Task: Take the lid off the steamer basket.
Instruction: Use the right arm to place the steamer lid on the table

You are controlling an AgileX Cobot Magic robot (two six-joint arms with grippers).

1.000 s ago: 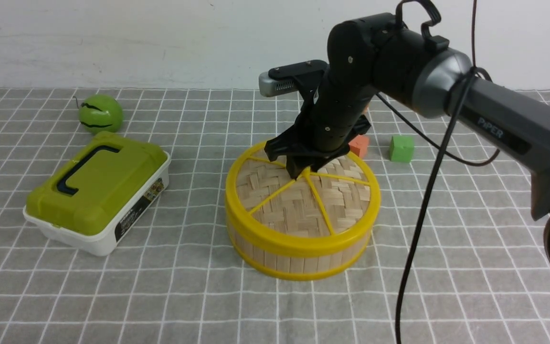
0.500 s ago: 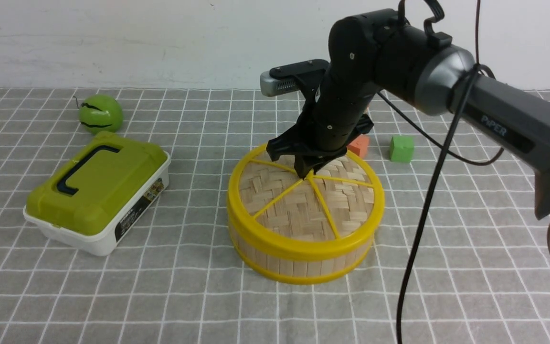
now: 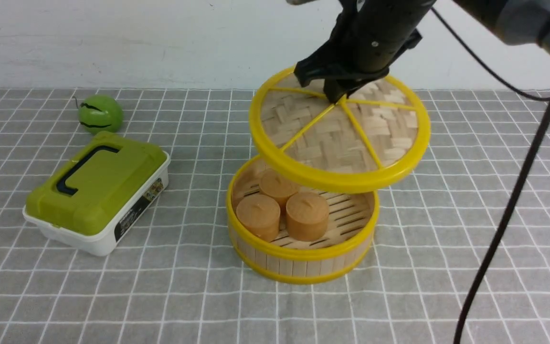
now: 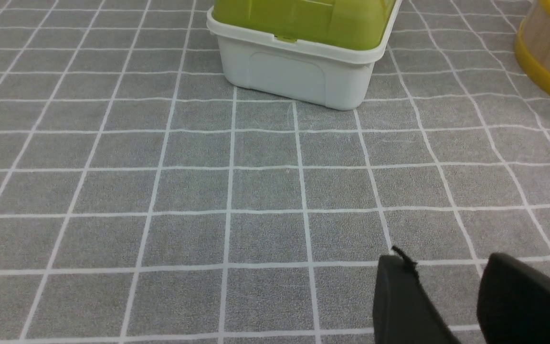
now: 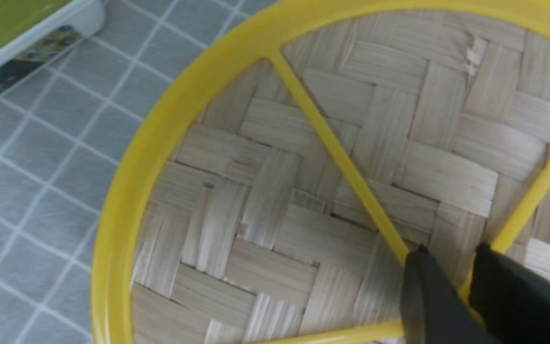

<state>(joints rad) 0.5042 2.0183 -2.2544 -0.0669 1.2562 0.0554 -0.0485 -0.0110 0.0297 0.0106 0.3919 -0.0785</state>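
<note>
Front view: the right gripper [image 3: 337,97] pinches the centre of the lid [image 3: 337,143] — a flat disc of woven pale bamboo with a yellow plastic rim and spokes. It holds the lid tilted in the air above the steamer basket [image 3: 303,252], clear of its rim. The round, slat-walled basket sits uncovered on the grey checked cloth [image 3: 170,296], with three tan cylinders [image 3: 307,215] on its slatted floor. To its left lies a white box [image 3: 98,241], its green top closed.

Left wrist view: the left gripper [image 4: 447,301] hangs low over the cloth — fingers slightly apart, holding nothing.

Right wrist view: black fingers [image 5: 428,296] clamp where the spokes meet.
</note>
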